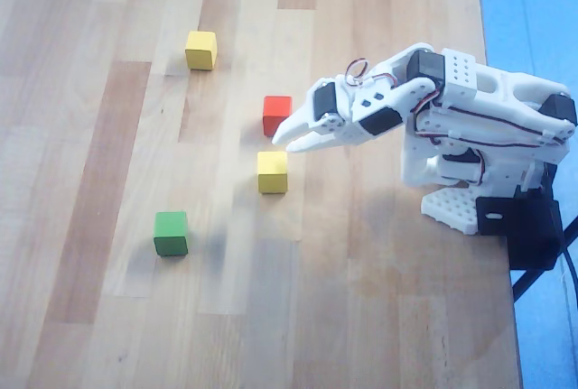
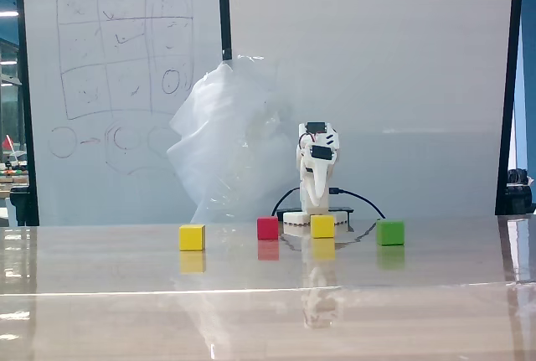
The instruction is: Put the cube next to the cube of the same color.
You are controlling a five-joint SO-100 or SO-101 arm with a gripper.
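**Wooden tabletop, four cubes, one white arm**

Pale wooden planking forms the table (image 1: 108, 136), with a blue floor strip along its right edge in the overhead view; a whiteboard (image 2: 117, 59) with marker sketches and a crumpled clear plastic sheet (image 2: 226, 135) stand behind it in the fixed view.

- Arm: white SO-100-type arm (image 1: 479, 127), base at the table's right side in the overhead view, reaching left.
- Gripper (image 1: 282, 139): fingers drawn together to a narrow point, holding nothing. Its tip hangs between the red cube and the near yellow cube in the overhead view; the fixed view shows it raised above the cubes.
- Yellow cube, near (image 1: 272, 172) (image 2: 322, 226): just below the gripper tip in the overhead view, resting on the table, apart from the fingers.
- Yellow cube, far (image 1: 200, 50) (image 2: 192, 237): toward the top left in the overhead view, well apart from its twin.
- Red cube (image 1: 276, 115) (image 2: 267, 228): just above the near yellow cube, a gap between them.
- Green cube (image 1: 171, 233) (image 2: 389, 232): lower left in the overhead view, standing alone.
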